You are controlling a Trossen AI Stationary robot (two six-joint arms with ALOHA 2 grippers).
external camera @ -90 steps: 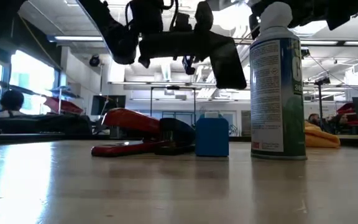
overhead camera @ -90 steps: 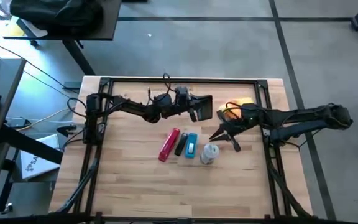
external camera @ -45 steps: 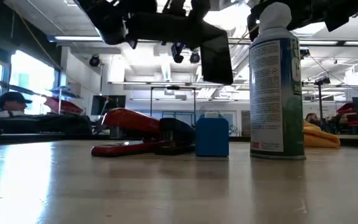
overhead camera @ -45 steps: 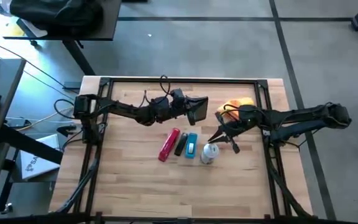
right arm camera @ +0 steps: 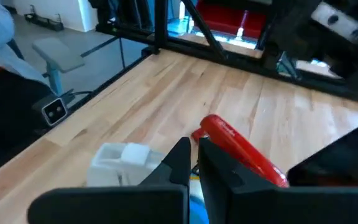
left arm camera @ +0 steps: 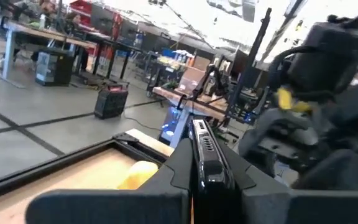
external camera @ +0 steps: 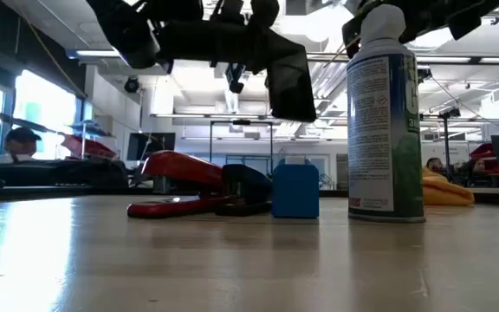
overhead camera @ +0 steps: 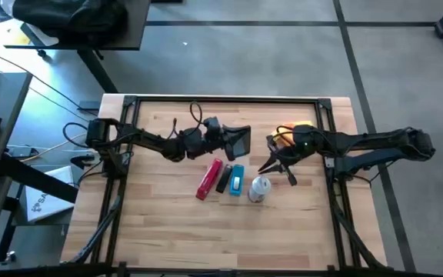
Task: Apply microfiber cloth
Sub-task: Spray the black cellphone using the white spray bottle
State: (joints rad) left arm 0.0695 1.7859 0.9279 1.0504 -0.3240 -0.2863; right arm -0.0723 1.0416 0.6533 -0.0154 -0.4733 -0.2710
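Note:
The orange microfiber cloth (overhead camera: 295, 131) lies bunched on the table at the far right, partly under my right arm. It also shows in the low view (external camera: 445, 189) and the left wrist view (left arm camera: 138, 175). My right gripper (overhead camera: 280, 171) hovers shut, holding nothing, beside the spray can (overhead camera: 258, 189), nearer the table's middle than the cloth. My left gripper (overhead camera: 229, 139) is in the air over the table's middle, shut on a dark flat slab (overhead camera: 241, 140). My left gripper pinches the dark slab between its two fingers, which close on its flat faces (left arm camera: 202, 163); the slab shows edge-on between them. The fingers reach in roughly level from the table's left. The slab (external camera: 289, 80) is lifted clear, high over the stapler.
A red stapler (overhead camera: 208, 179), a small black thing (overhead camera: 223, 179), a blue box (overhead camera: 237, 181) and the white spray can (external camera: 385, 121) stand in a row at the table's middle. A dark frame (overhead camera: 221, 99) runs along the table's edges.
My left gripper has drawn back toward the table's left and slightly toward its near edge, carrying the dark slab with it, still clear of the table. My right gripper has stayed about where it was.

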